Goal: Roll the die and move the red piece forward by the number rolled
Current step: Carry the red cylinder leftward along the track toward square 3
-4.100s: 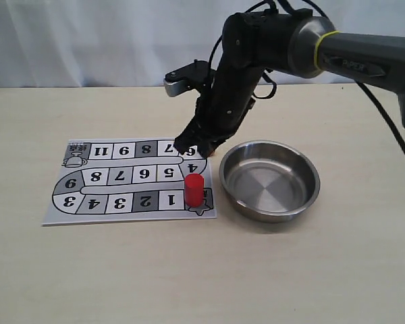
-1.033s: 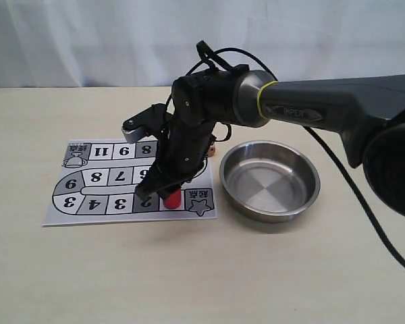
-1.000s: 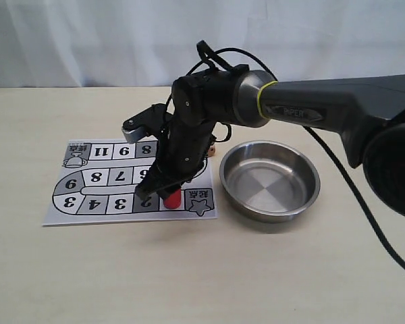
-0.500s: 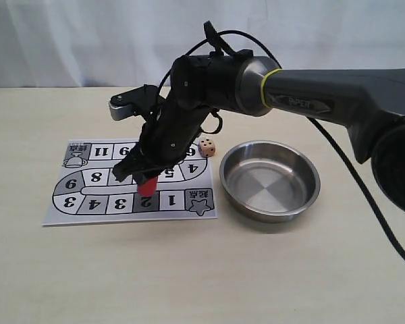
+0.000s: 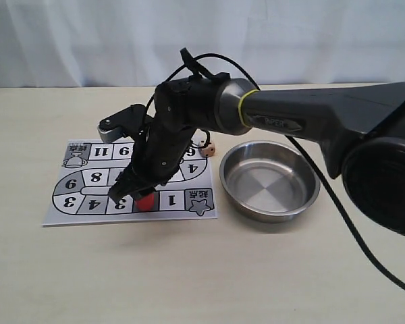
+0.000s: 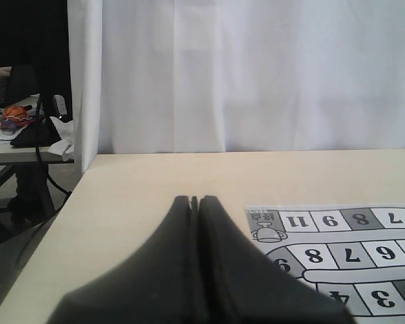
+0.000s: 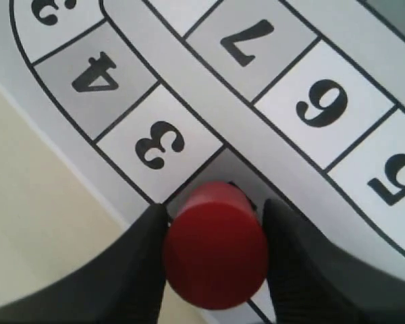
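Note:
My right gripper (image 5: 136, 196) reaches across onto the numbered board (image 5: 88, 202) and is shut on the red piece (image 7: 216, 244), a red cylinder gripped on both sides. The red piece (image 5: 146, 202) sits low over the grey square numbered 2, beside square 3 (image 7: 155, 144); whether it touches the board I cannot tell. The die (image 5: 207, 150), a small tan cube with black pips, lies on the table just off the board's right end, behind the arm. My left gripper (image 6: 194, 201) is shut and empty, hovering by the table's left side, out of the exterior view.
A round steel bowl (image 5: 270, 179) stands right of the board, empty. The board's start star (image 5: 199, 200) is at its near right corner. A white curtain backs the table. The table's left edge (image 6: 67, 202) drops off beside a cluttered side desk.
The right arm has carried the red piece leftward from the start star past square 1, lifted it, then lowered it over square 2. The die stays beside the board.

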Motion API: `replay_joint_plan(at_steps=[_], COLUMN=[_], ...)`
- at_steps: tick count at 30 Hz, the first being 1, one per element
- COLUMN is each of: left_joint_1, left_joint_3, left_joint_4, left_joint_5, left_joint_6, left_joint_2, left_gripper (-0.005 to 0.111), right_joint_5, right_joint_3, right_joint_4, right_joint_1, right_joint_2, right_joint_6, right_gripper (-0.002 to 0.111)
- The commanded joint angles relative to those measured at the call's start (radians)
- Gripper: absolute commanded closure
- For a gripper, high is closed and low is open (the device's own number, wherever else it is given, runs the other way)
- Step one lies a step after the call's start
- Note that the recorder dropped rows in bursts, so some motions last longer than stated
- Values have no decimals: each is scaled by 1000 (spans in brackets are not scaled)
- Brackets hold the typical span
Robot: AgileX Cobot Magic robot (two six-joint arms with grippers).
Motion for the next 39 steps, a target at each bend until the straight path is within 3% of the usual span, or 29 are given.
replay_joint_plan(at_steps=[1,31,39], left_joint_1=[0,0,0], left_joint_3=[-5,-5,-5], left_joint_4=[-2,-2,-2], left_joint_5=[-6,-4,-4], left_joint_6=[-3,-3,-3], left_joint_2=[-1,-1,-1], left_gripper=[107,107,107], right_joint_5=[-35,-119,-39], right_joint_3=[1,-52,-181], right_joint_4=[0,40,57], right_joint_1=[-1,57,57], right_joint_2=[-43,61,45], right_joint_6=[3,-36,-27], right_gripper=[104,104,104])
